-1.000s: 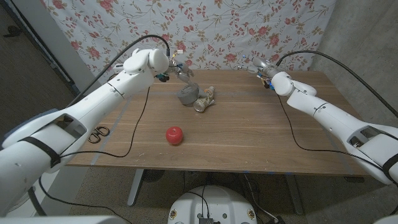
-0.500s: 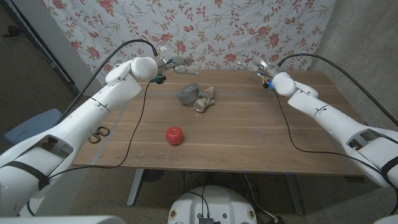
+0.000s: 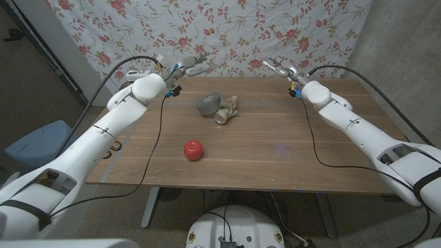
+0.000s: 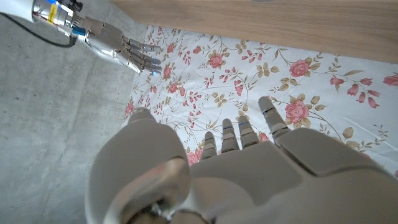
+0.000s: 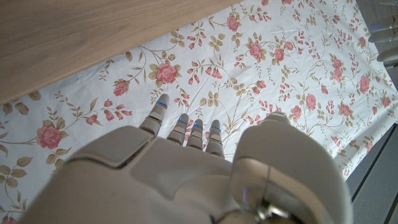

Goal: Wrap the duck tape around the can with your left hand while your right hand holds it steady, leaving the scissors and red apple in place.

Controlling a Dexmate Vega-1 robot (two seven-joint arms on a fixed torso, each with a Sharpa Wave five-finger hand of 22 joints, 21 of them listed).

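On the far half of the bench (image 3: 275, 148), a little left of its middle, the can (image 3: 227, 111) lies on its side with its open end toward me. Touching its left side is the grey roll of duck tape (image 3: 208, 105). Both are apart from my robot hands.

Nearer to me, well apart from that pair, the red apple (image 3: 193, 149) sits by itself. Far out at the left edge of the bench, the scissors (image 3: 113, 146) are partly hidden behind my left arm.

My left robot hand (image 3: 193, 68) is raised beyond the far left edge of the bench, in front of the floral cloth (image 3: 234, 31); its fingers are spread and it holds nothing. In the left wrist view its fingers (image 4: 239, 132) reach out straight and apart over the cloth.

My right robot hand (image 3: 279, 69) is likewise up at the far edge, to the right of the can, fingers extended and apart, nothing in it. In the right wrist view its fingertips (image 5: 186, 127) point out over the flower pattern, with the bench edge beyond them.
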